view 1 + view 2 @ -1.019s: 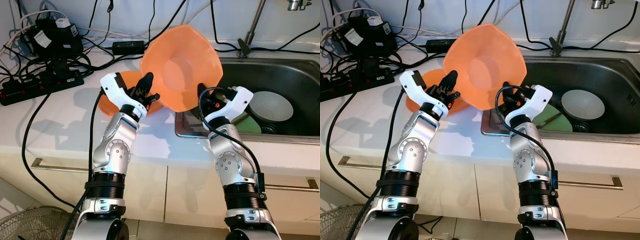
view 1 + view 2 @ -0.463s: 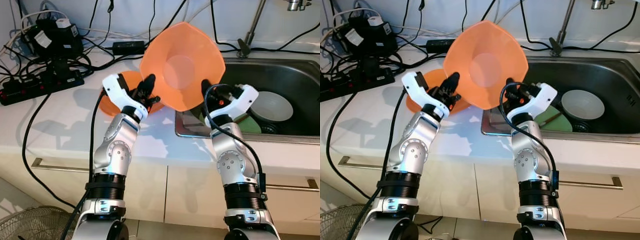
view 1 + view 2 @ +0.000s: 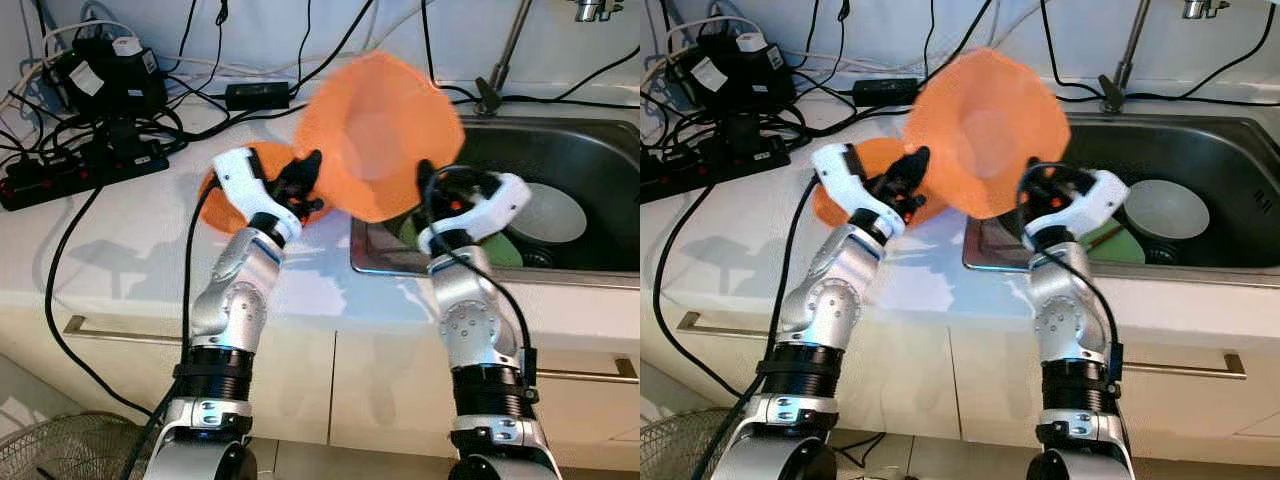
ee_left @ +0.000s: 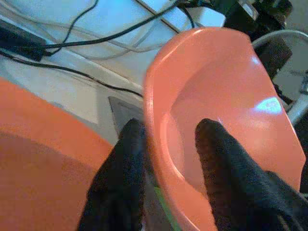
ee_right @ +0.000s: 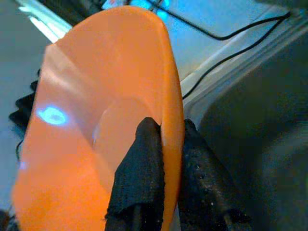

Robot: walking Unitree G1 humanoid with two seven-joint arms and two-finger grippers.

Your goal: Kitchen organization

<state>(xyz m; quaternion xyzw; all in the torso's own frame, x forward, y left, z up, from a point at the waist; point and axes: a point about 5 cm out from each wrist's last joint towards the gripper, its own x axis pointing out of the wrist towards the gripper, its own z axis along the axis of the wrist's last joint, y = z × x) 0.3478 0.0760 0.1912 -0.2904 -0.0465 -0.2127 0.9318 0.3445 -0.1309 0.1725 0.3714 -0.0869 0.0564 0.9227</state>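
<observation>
Nearest to us, our two silver arms rise from below the white countertop (image 3: 120, 260), whose front edge runs above the drawer handles. Our left gripper (image 4: 166, 137) and right gripper (image 5: 166, 132) both reach up to a large orange bowl (image 3: 378, 135), which we hold tilted on edge in the air above the line where the countertop meets the steel sink (image 3: 600, 150). The bowl looks blurred in the head views.

In the left wrist view our fingers (image 4: 120, 178) sit astride the bowl's rim, one outside the wall and one inside, with a gap between them; we cannot tell whether they press on it. In the right wrist view our fingers (image 5: 142, 168) are pinched tight on the opposite rim, one on each face of the wall.

Just behind our left gripper, an orange plate (image 3: 225, 200) rests on the countertop, partly hidden by the wrist.

In the sink basin, to the right of our right gripper, lie a green plate (image 3: 505, 250) and a white bowl (image 3: 555, 210).

Farther back, on the left, a black power strip (image 3: 70, 170) and a tangle of black cables (image 3: 130, 120) cover the countertop, with a black adapter (image 3: 258, 95) near the wall. The faucet (image 3: 505, 55) stands behind the sink.
</observation>
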